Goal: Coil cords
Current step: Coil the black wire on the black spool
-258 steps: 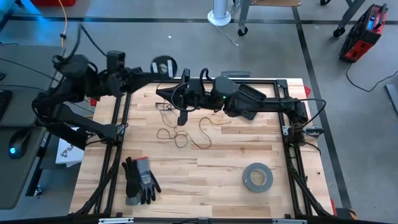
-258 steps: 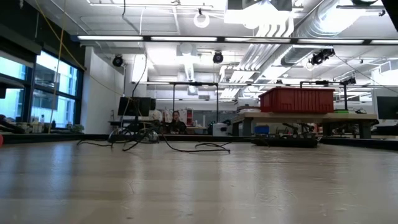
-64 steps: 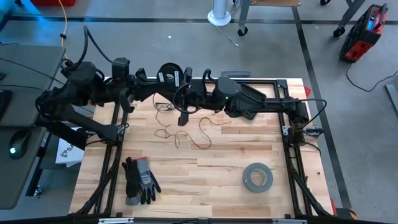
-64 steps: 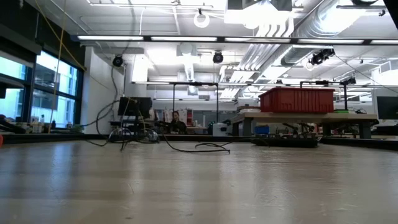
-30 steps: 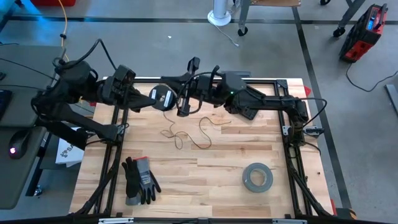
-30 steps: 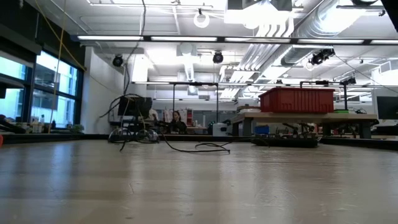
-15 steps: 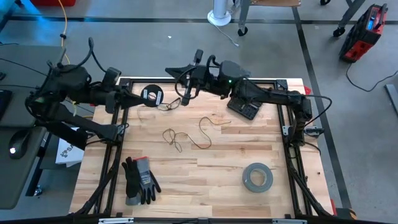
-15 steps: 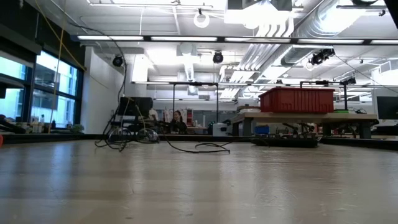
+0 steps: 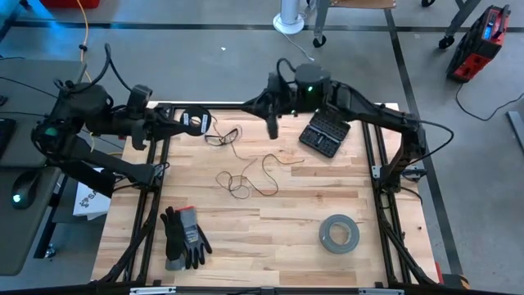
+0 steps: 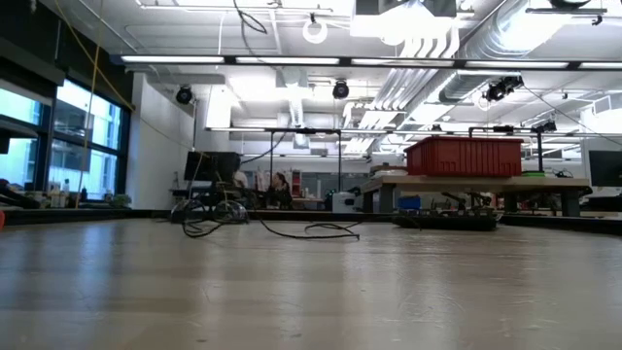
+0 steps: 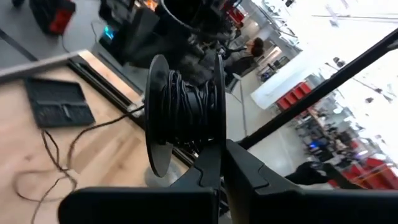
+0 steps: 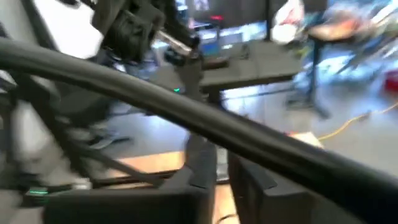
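Note:
The small round black spool (image 9: 194,120), wound with thin dark cord, is off the table's far left corner in my left gripper (image 11: 219,163), which is shut on it. From the spool the cord (image 9: 239,177) runs onto the wood. It lies there in loose loops at the far middle, which also show in the low view (image 10: 309,230). My right gripper (image 9: 273,125) hangs above the far edge, right of the spool. Its fingers (image 12: 200,163) stand together with no cord seen between them. My left gripper pinches the rim of one spool flange (image 11: 215,142) between its two fingers. It comes level from the table's left side. The spool is lifted clear of the table with its axle tilted steeply up. The cord trails from it slack down to the wood.
A black ribbed pad (image 9: 325,133) lies at the far right under my right arm. A grey tape roll (image 9: 338,233) lies near right. A pair of dark gloves (image 9: 184,238) lies near left. Black frame rails (image 9: 155,164) border the table's sides.
My left gripper has drawn back toward the table's far left corner with the spool. My right gripper has swung toward the right along the far edge, uncovering the black pad. A cord loop that was up between the grippers now lies slack on the wood.

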{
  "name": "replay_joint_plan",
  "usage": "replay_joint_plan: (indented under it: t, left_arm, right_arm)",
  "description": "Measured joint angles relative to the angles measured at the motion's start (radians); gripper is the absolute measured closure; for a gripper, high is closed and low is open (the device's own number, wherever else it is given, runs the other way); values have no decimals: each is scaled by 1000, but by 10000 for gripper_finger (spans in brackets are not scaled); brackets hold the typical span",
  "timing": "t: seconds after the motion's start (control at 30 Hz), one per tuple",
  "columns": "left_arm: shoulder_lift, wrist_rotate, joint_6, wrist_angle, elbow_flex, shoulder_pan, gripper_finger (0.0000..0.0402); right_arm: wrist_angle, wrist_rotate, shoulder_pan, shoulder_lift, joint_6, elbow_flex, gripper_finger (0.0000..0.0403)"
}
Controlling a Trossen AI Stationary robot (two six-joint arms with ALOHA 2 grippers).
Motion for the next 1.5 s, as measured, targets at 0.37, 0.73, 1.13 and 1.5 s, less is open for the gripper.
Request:
replay_joint_plan:
  t: [0.37, 0.73, 1.13, 1.5]
  left_arm:
    - [14, 3, 95, 84, 0, 41, 401]
    - [41, 10, 115, 124, 1, 41, 401]
    - [57, 10, 129, 127, 1, 41, 401]
    - [58, 10, 129, 127, 1, 41, 401]
  right_arm:
    - [-70, -49, 65, 69, -124, -2, 218]
    - [61, 30, 68, 159, -95, -1, 210]
    - [81, 25, 66, 161, -53, -1, 229]
    - [81, 27, 66, 161, -55, -1, 322]
